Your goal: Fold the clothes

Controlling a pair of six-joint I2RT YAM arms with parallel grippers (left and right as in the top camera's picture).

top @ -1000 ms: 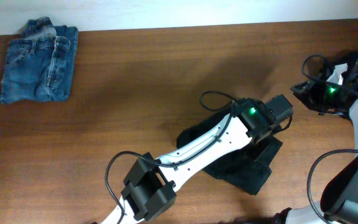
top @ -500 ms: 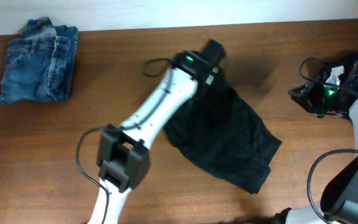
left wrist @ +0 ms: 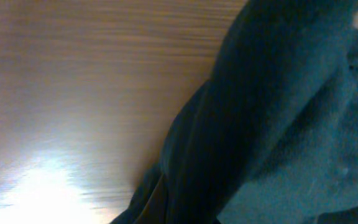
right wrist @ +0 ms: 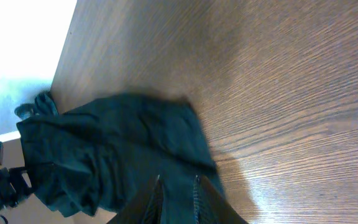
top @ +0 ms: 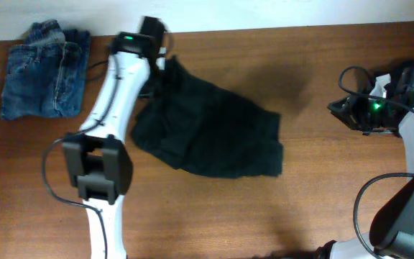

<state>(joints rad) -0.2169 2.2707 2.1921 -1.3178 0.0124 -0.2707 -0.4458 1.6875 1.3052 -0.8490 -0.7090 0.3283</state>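
Observation:
The clothes show as one black garment (top: 214,137), lying rumpled and spread across the middle of the wooden table. Its far left corner is lifted toward my left gripper (top: 161,56), which is shut on the cloth near the table's back edge. In the left wrist view the dark cloth (left wrist: 278,112) fills the right half and hides the fingers. My right gripper (top: 338,108) hovers at the table's right side, well apart from the garment. Its fingertips (right wrist: 158,186) stand a narrow gap apart with nothing between them, and the garment (right wrist: 117,149) lies beyond.
A folded pair of blue jeans (top: 45,72) lies at the back left corner. My left arm (top: 110,108) stretches from the front edge to the back, left of the garment. Bare wood (top: 322,57) shows between the garment and the right arm.
My left gripper has swung from the table's middle right to the back left, dragging the black garment with it and spreading it out. The right arm has barely moved.

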